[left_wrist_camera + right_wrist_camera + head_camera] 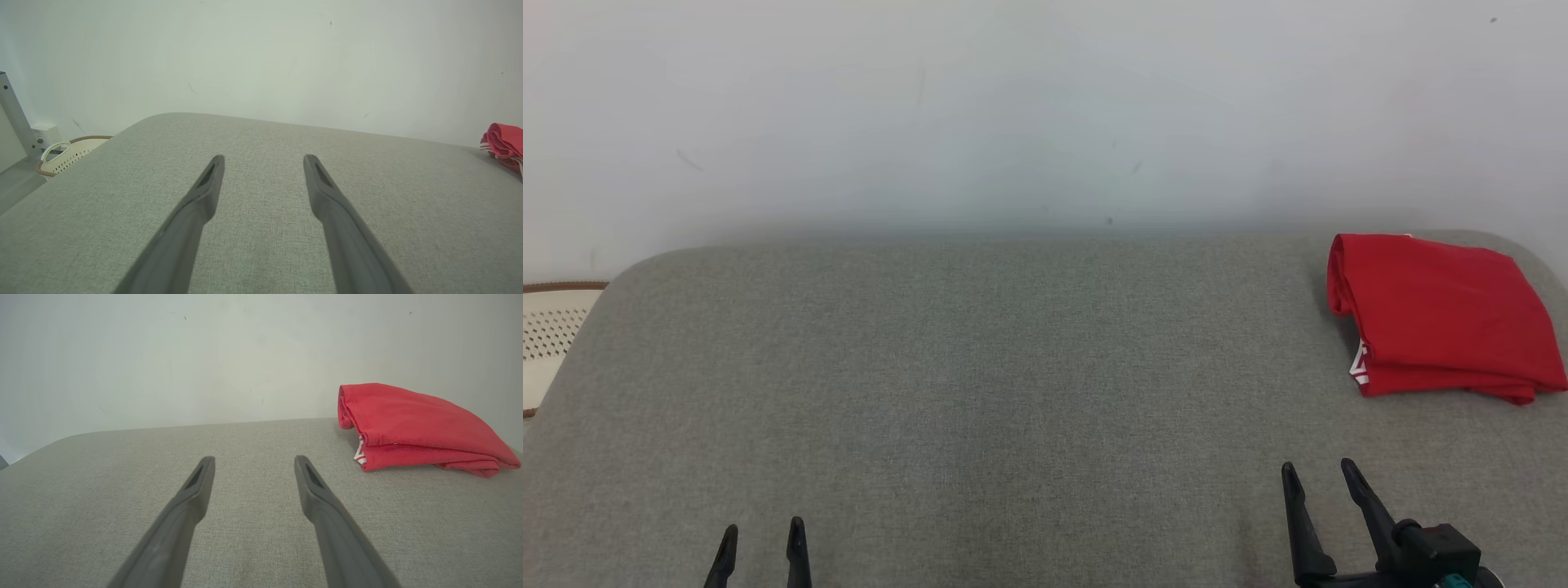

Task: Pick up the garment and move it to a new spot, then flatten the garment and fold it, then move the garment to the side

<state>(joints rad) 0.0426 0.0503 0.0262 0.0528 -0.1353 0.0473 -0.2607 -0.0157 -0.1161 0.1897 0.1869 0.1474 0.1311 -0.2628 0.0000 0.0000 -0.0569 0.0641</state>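
Garment (1441, 314) survey, left to right. Basket (547, 343) sits beside the grey surface (1013, 367), off its left edge. Left gripper (764, 527): fingers spread wide, empty. Right gripper (1317, 465): likewise wide, empty. The red piece lies folded at the far right corner, clear of both. Judged: folding and side placement done; nothing outstanding.
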